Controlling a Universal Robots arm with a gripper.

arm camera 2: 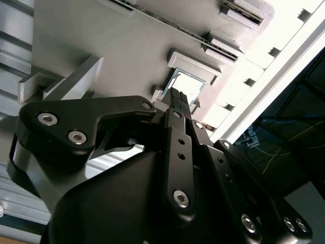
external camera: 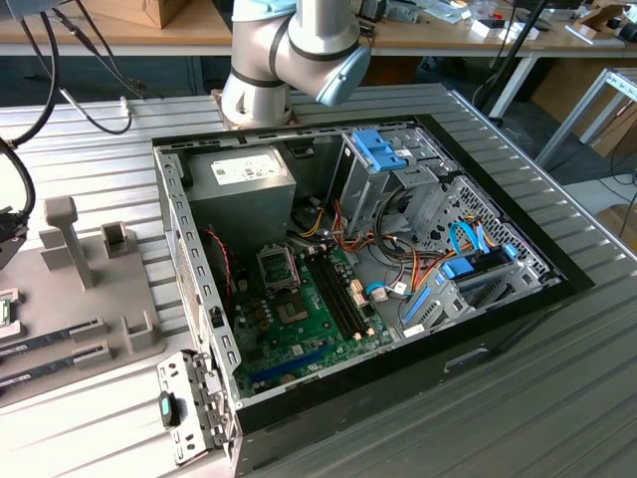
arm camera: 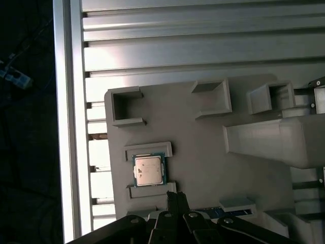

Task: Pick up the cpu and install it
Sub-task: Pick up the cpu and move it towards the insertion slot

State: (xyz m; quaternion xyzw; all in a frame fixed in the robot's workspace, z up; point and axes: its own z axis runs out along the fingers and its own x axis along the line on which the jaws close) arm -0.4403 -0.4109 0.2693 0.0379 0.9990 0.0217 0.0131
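The cpu (arm camera: 148,170) is a small silver square with a thin green rim. It lies flat in a shallow pocket of the grey fixture tray (arm camera: 203,152) in the first wrist view. My gripper (arm camera: 175,196) hangs well above the tray, its black fingertips just beside the cpu in that picture and apart from it. In the second wrist view the gripper (arm camera 2: 176,94) has its two fingers pressed together with nothing between them. The silver cpu socket (external camera: 279,267) sits on the green motherboard (external camera: 309,319) inside the open computer case.
The grey tray (external camera: 80,299) lies on the ribbed metal table at the exterior view's left, with upright posts (external camera: 62,234) and slots. The case holds a power supply (external camera: 244,179), drive cages (external camera: 383,164) and loose cables (external camera: 398,269). The arm's base (external camera: 289,50) stands behind the case.
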